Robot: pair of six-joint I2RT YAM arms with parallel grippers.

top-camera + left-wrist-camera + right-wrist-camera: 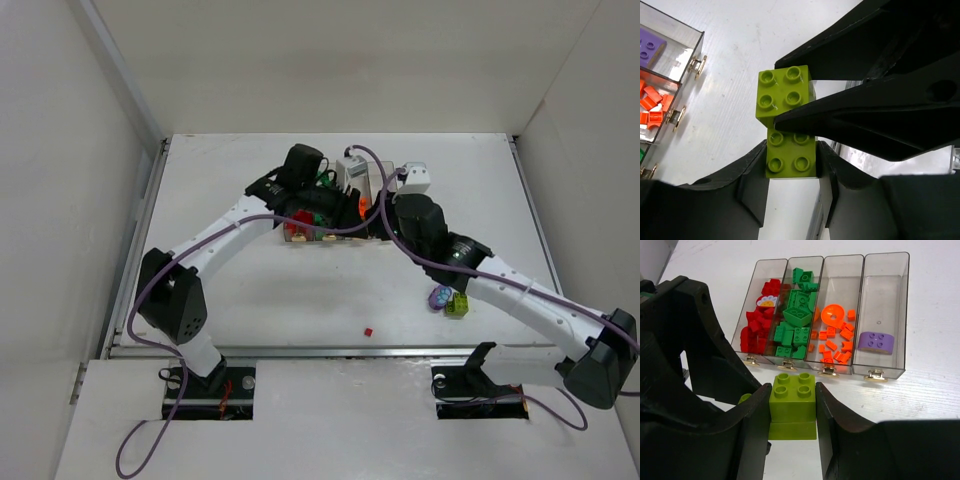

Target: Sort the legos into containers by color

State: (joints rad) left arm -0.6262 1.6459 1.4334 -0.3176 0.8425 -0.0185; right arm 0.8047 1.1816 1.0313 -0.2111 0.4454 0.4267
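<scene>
Well, my left gripper [791,150] was closed narrow on the near lime brick [791,162], pads against both its sides. My right gripper [792,390] was clamped on the far lime brick [785,95], which sat pressed against the first. The pair was just in front of the brass-dotted ends of the containers [885,295]. These held red legos [755,330], green legos [795,320], orange legos [835,340] and one purple piece [876,342], bin by bin. I took the step in hand to be parting the two bricks. To do it well, I judged I should keep both grips firm and one arm steady. The other should peel its brick off by tilting rather than tugging straight, so neither slipped or sprang away. No bin showed lime, so I could not tell where they belonged.
</scene>
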